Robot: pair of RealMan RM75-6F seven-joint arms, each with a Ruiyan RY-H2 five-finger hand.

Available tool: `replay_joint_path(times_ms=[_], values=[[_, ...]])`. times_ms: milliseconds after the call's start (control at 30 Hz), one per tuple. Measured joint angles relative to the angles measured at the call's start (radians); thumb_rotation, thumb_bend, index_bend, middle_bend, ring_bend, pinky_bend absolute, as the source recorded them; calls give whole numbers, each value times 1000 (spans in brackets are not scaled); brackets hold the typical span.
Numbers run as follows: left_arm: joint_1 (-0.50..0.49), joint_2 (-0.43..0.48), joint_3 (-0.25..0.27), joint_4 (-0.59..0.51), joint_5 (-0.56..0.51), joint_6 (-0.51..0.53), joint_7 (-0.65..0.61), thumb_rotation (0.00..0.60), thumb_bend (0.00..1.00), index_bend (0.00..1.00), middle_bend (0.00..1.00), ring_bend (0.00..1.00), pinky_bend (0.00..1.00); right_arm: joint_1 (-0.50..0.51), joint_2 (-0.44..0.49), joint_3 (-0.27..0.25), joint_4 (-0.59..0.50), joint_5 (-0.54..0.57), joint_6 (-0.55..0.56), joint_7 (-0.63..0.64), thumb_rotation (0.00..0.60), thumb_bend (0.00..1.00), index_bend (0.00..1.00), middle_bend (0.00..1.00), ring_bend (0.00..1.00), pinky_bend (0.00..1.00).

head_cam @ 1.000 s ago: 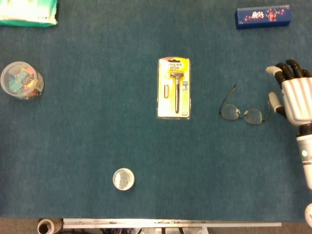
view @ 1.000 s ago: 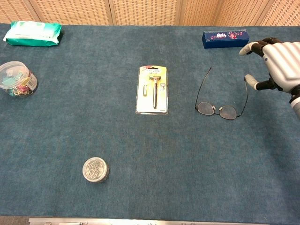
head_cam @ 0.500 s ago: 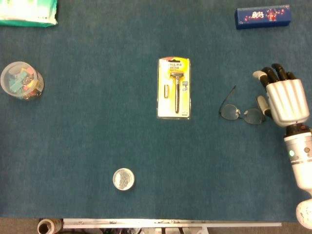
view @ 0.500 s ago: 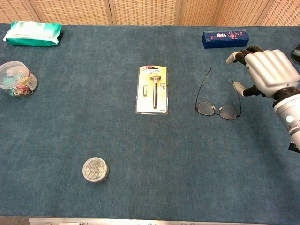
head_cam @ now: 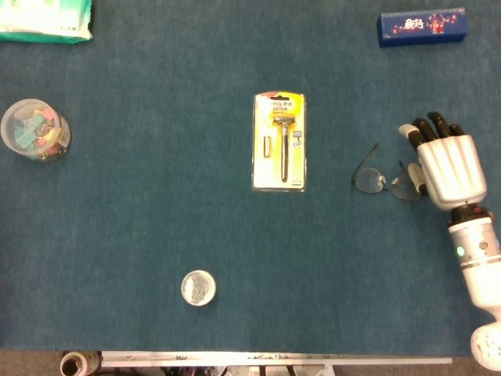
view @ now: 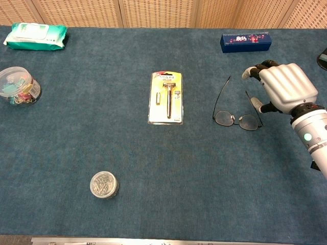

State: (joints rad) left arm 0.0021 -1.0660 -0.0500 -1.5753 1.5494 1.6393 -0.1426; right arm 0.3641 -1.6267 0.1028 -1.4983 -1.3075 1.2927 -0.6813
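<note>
On the blue table (head_cam: pixel 156 196), a packaged razor (head_cam: pixel 279 142) lies in the middle. To its right lie the glasses (head_cam: pixel 381 179), unfolded. The right hand (head_cam: pixel 446 166) hovers at their right lens, fingers apart, holding nothing.

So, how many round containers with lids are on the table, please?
2. A clear jar of coloured clips stands near the left edge, and a small round tin sits near the front edge, left of centre. Neither view shows any others.
</note>
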Motion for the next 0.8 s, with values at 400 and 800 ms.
replay_joint_path(times_ms=[400,800], values=[[-2,1,-2,-3,-2,-5,8,600,117,449,449,366,442,-3,-17,-19,45,-2,-1,-15,600,307,311,311,192,401],[-4,-2,-5,-5,-11,-13,20,600,116,449,449,366,442,-27,19,-34,5,-50,52,19,600,308,310,311,191,401]])
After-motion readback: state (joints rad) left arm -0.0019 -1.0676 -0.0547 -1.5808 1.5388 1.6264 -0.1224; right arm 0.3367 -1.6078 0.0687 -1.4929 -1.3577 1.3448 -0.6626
